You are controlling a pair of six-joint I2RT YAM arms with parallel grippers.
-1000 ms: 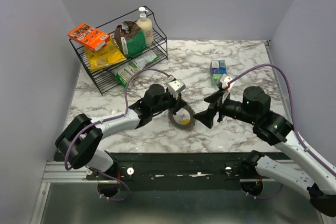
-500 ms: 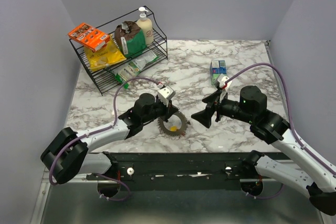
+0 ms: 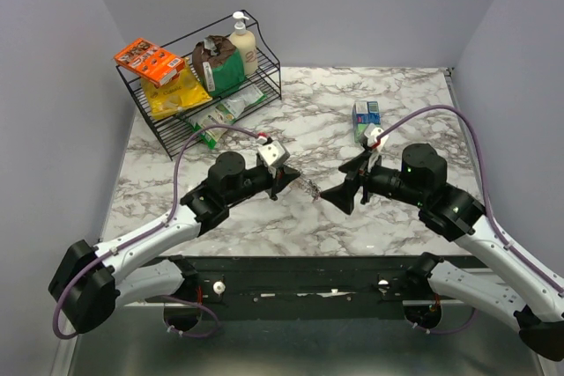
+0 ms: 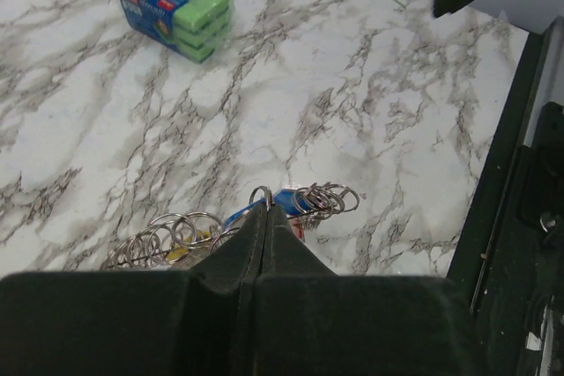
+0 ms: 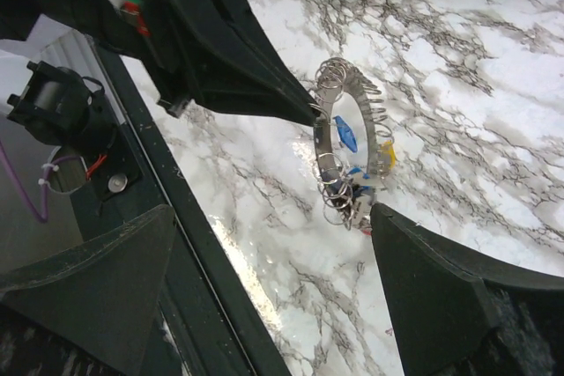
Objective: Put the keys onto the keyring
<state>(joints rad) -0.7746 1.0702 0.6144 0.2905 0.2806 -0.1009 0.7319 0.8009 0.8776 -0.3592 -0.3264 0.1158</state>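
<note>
Near the middle of the top view, the left end effector [image 3: 284, 180] is pinched fully closed on the keyring [image 3: 310, 188]. Its two black fingers [image 4: 267, 217] meet with no gap on a strand of the wire coils. The ring stands upright and edge-on to the overhead camera, so it shows there only as a thin silvery sliver.

In the right wrist view it fills the centre of the frame, with the keys hanging among its coils: a blue-headed key [image 5: 345, 134] inside the loop and a yellow one [image 5: 389, 154] at its right rim. I cannot tell whether its lower edge touches the bench [image 3: 397, 103].

The right end effector [image 3: 339, 197] sits just right of the ring, spread wide and holding nothing. One finger tip is very close to the ring's lower end (contact unclear).

A sponge pack [image 3: 366, 118] lies right of centre, and a wire rack [image 3: 167, 134] stands at upper left.
</note>
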